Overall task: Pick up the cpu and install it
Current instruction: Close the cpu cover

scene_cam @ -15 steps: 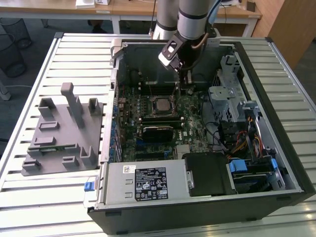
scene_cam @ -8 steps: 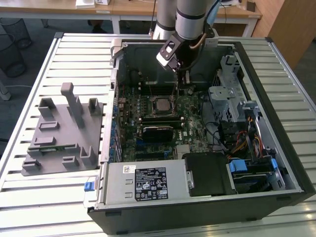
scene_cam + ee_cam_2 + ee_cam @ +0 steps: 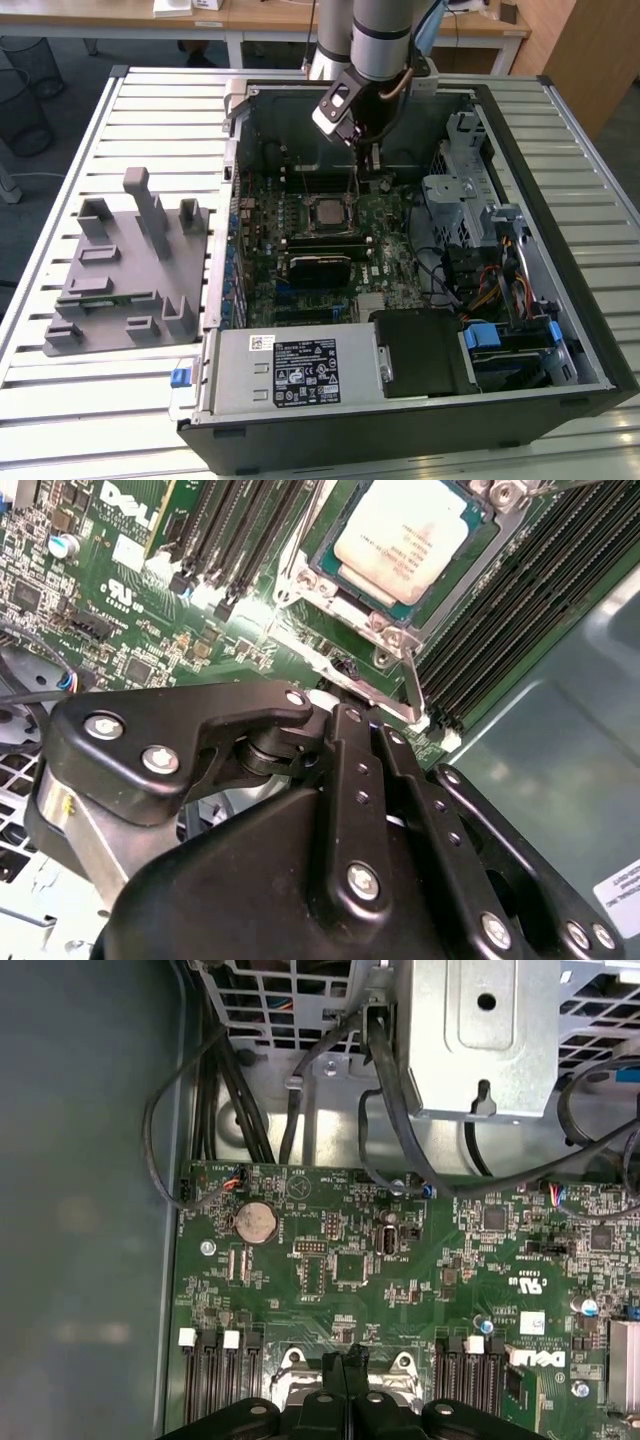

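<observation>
The cpu [image 3: 328,211], a small square chip with a silvery top, lies flat in the motherboard socket inside the open computer case. In the second wrist view the cpu [image 3: 401,528] sits within the socket's metal frame [image 3: 330,590]. My gripper [image 3: 368,178] hangs over the board just behind and to the exterior view's right of the socket. Its black fingers [image 3: 338,1375] are pressed together, shut, with nothing visible between them. In the second wrist view the gripper [image 3: 335,705] tips end close to the socket's thin metal lever [image 3: 412,685]; whether they touch it I cannot tell.
Long black memory slots [image 3: 235,530] flank the socket. A metal drive cage [image 3: 455,195] and cables [image 3: 480,280] crowd the exterior view's right. The power supply [image 3: 290,368] fills the case's front. A grey fixture plate [image 3: 125,265] rests on the slatted table [image 3: 60,190].
</observation>
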`<state>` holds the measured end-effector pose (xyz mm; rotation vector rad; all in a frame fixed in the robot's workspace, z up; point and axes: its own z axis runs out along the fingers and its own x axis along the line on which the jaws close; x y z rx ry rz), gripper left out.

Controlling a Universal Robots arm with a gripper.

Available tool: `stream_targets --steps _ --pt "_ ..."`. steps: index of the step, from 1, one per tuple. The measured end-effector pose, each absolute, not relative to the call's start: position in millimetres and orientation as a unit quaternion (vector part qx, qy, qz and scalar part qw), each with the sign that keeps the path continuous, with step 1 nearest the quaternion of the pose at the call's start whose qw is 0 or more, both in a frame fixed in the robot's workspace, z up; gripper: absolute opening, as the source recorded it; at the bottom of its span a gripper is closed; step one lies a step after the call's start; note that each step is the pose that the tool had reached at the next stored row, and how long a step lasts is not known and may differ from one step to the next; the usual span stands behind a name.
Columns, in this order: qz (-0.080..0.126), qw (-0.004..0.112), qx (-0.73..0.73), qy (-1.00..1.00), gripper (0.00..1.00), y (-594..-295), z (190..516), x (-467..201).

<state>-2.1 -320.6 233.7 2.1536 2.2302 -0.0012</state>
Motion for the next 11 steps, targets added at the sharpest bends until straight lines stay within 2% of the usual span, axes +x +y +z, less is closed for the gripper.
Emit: stream_targets --steps 11 --pt "0.0 0.021 0.694 0.719 0.11 -320.6 232.5 -9.5"
